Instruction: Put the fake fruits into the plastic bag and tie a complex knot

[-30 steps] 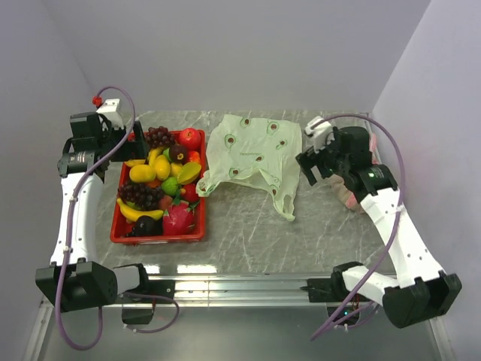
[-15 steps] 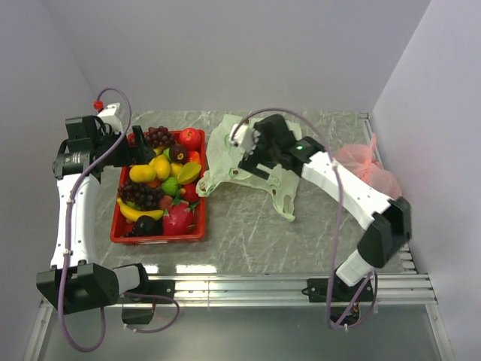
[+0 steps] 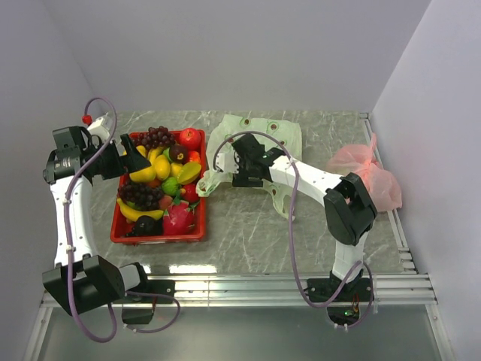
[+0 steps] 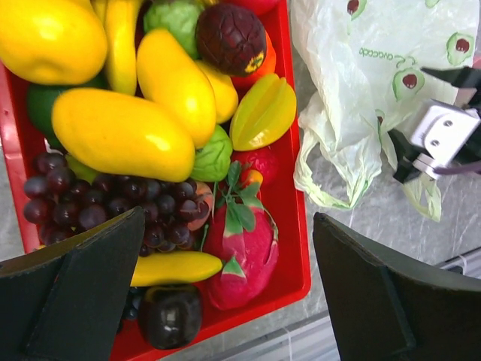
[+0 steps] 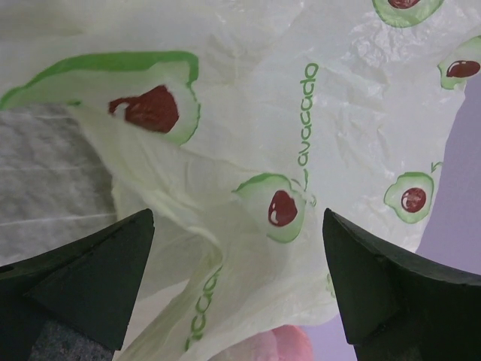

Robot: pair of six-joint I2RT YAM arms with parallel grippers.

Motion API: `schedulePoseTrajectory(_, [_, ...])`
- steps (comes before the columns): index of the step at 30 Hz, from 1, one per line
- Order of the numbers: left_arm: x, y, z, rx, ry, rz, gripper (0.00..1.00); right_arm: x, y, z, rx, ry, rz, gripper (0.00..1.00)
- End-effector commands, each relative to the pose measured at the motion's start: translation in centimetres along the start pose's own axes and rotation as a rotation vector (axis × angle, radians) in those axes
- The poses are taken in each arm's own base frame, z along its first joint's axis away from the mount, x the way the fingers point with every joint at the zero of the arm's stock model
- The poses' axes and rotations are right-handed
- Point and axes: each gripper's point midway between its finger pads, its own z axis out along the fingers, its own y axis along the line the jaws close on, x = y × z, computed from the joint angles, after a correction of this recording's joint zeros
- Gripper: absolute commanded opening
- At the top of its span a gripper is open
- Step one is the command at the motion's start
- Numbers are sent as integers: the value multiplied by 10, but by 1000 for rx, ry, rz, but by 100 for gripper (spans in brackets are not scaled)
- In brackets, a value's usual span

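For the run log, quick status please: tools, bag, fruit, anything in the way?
Left tool open over fruits in red tray. Right tool open, empty, over flat plastic bag. Nothing bagged, no obstruction.

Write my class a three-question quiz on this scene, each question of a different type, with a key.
1. True or false: the fake fruits lie in the red tray.
2. The right gripper hangs over: A the plastic bag; B the pink bag; C the red tray.
3. Fill in: the left gripper and the right gripper are both ____.
Key: 1 true; 2 A; 3 open.
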Motion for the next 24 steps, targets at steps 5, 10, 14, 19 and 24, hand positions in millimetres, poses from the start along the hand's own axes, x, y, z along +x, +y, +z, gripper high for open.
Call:
schedulePoseTrajectory(5, [-2,-6,-10,6,-36,34,99,18,-15,22,84,70,-88,89])
schedulePoseTrajectory(10, [-7,-5,-12,-8,-58,46,99,37,-32,26,141,131,57,46])
schedulePoseTrajectory(14, [-9,-9,-14,10,-65,72,99,48,-27,10,111,188,241,0])
schedulePoseTrajectory(19, [-18,-3,-18,-39,-106,107,99,43,-17,-27,80,157,656,0])
schedulePoseTrajectory(24, [-21,2,-18,-65,-112,123,99,50,-7,-44,41,185,943,0])
